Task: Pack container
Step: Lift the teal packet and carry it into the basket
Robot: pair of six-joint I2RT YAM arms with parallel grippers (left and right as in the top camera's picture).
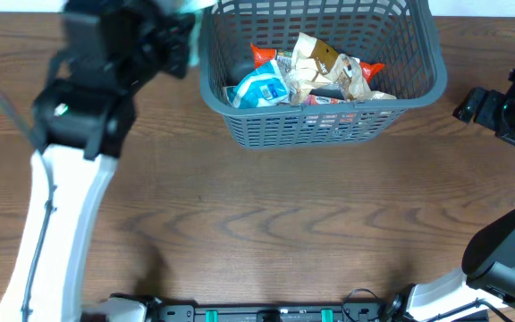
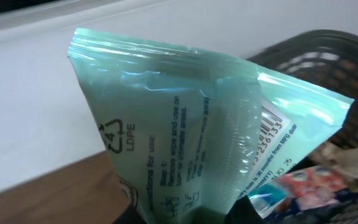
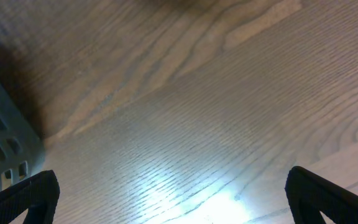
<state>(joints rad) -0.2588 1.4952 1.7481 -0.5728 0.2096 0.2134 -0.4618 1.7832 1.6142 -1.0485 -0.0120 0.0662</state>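
Progress: packing is judged well under way. Several snack packets (image 1: 316, 67) are seen heaped inside the container (image 1: 320, 125), a blue-and-white packet (image 1: 262, 88) among them.
Container position: set upright at 12 o'clock on the bench (image 1: 266, 233) in the overhead view, its far rim cut by the frame edge.
Item in transit: a mint-green pouch (image 2: 185, 124), printed with an LDPE mark and a barcode, is held in the air just beside the container's 9 o'clock wall. It is not yet inside.
Remaining: the pouch is to be carried over the rim and released. No other loose packet is visible on the bench, so this is judged possibly the last piece.
Left arm (image 1: 88, 98): extended from 7 o'clock to 11 o'clock, with the wrist raised above bench level.
Left jaws: judged clamped on the pouch's lower end, though the jaws themselves are mostly hidden by it.
Right arm (image 1: 508, 107): positioned at 3 o'clock, apart from the container's right wall, with the wrist low over bare bench.
Right jaws: apart, with nothing between them. The container's corner is seen at 9 o'clock in that wrist view.
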